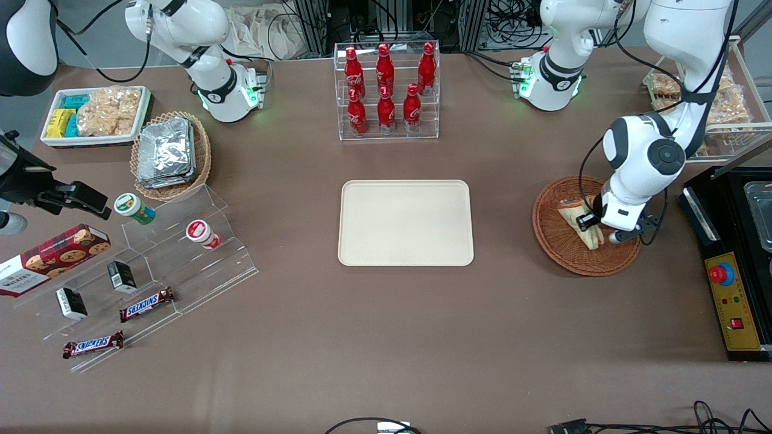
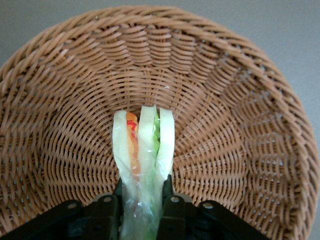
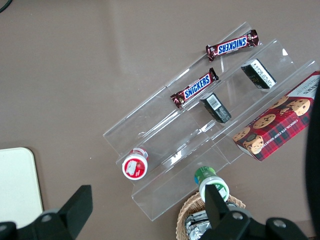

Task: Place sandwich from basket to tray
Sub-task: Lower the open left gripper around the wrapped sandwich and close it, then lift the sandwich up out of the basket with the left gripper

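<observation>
Since drop spot must stay reachable, tray [image 1: 405,222] lies flat mid-table, bare, well apart from basket [image 1: 552,238], at its 9 o'clock in front view. Sits toward working arm's end, shallow and wide, giving descent room from above. Sandwich [image 2: 143,150] stands on edge in basket, layers upright, offering narrow faces for pinch. Gripper [image 2: 142,210] low inside basket, fingers [image 2: 167,192] closed to sandwich width, pressing both bread faces through wrap. Looks ready for lift; not yet raised clear of the weave.
</observation>
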`<state>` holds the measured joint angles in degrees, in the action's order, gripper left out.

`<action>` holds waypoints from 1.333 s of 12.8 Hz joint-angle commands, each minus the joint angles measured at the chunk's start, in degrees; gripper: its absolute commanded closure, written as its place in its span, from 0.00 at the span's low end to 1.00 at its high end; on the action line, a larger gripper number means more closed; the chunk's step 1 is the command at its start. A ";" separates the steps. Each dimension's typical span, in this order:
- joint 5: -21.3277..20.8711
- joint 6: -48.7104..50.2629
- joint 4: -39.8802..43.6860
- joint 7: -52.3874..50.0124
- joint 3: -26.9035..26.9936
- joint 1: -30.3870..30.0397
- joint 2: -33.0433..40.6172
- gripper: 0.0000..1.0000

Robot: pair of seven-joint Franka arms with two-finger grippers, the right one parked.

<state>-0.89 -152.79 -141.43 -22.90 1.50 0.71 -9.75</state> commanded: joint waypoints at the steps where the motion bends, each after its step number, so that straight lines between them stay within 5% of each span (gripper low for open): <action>1: 0.10 8.77 1.76 -0.39 0.00 0.52 5.59 0.95; 4: -0.61 29.48 8.15 2.50 0.17 0.44 14.56 0.95; 8: -0.35 59.22 30.28 7.87 0.26 -0.09 15.55 0.95; 13: 0.09 68.93 40.96 8.23 -0.35 0.52 14.50 0.95; 17: 0.44 69.11 45.60 5.96 -9.11 0.52 10.65 0.94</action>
<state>-0.68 -85.58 -101.37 -15.53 -3.27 1.19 5.14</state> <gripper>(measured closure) 0.850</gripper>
